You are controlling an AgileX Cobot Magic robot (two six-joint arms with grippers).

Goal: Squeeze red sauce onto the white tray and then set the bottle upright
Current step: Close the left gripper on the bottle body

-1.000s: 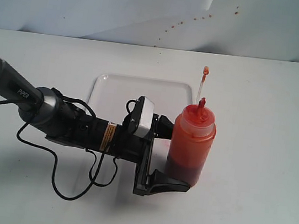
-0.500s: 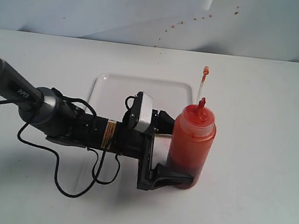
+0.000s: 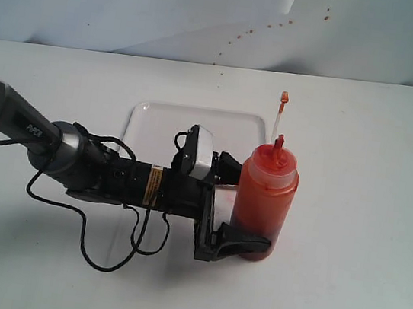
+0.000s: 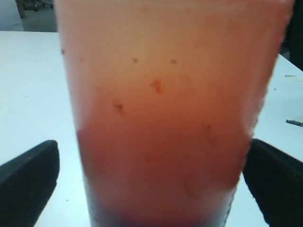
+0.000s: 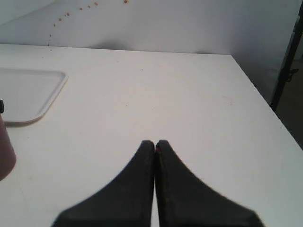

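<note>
Bottle stands upright on the white table, a little right of the middle of the exterior view. It is just beside the lower right corner of the white tray. Its pointed red nozzle looks up, and the thin clear cap strap rises straight above it.

The red sauce fills the lower part of the bottle as a darker mass; higher up the plastic is only orange-tinted.

The left gripper reaches in from the left, low over the tray, with its jaws spread around the foot of the bottle. In the left wrist view the black fingers stand on both sides of the bottle. A strip of white table shows between one finger and the plastic, and the other finger is very close to it. I cannot tell if that one touches.

The right gripper appears only in its own wrist view. Its jaws are pressed together on nothing, above bare table. The tray is at the left edge there, well apart from it.
</note>
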